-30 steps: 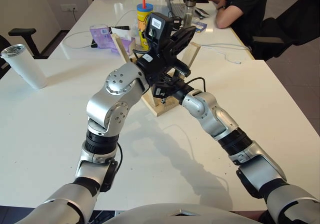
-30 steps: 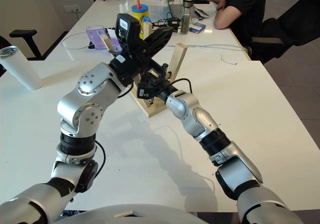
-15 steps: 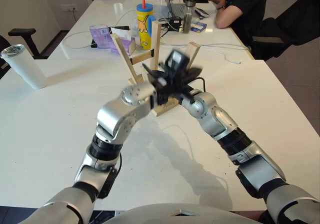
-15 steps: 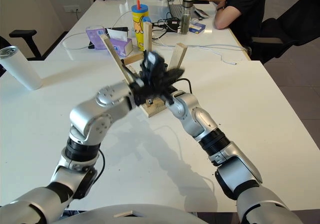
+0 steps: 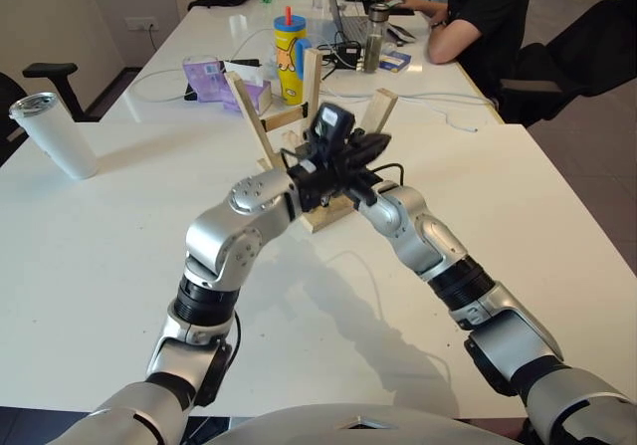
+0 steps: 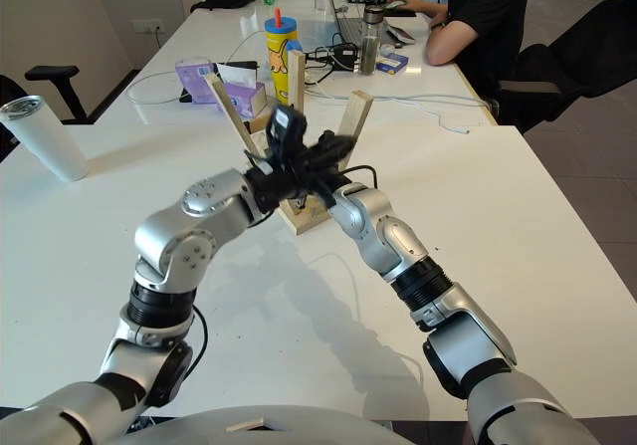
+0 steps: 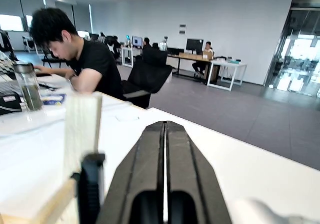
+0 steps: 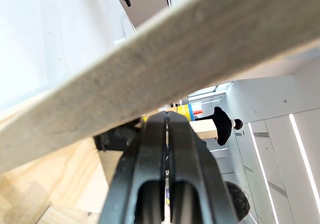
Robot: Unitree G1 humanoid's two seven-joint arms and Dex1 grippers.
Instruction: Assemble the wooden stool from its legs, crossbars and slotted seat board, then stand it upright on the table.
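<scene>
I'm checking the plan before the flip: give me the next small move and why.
Likely open the left gripper and take an upturned leg. The stool rests inverted, seat board on the table, and the left gripper and right gripper are both shut on nothing, so neither has a grasp for turning it.

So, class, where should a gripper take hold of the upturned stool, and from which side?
Probably the right leg, near its top: it sticks up free, tilted outward, with flat faces. Come from the robot's right, where that side looks unobstructed.
</scene>
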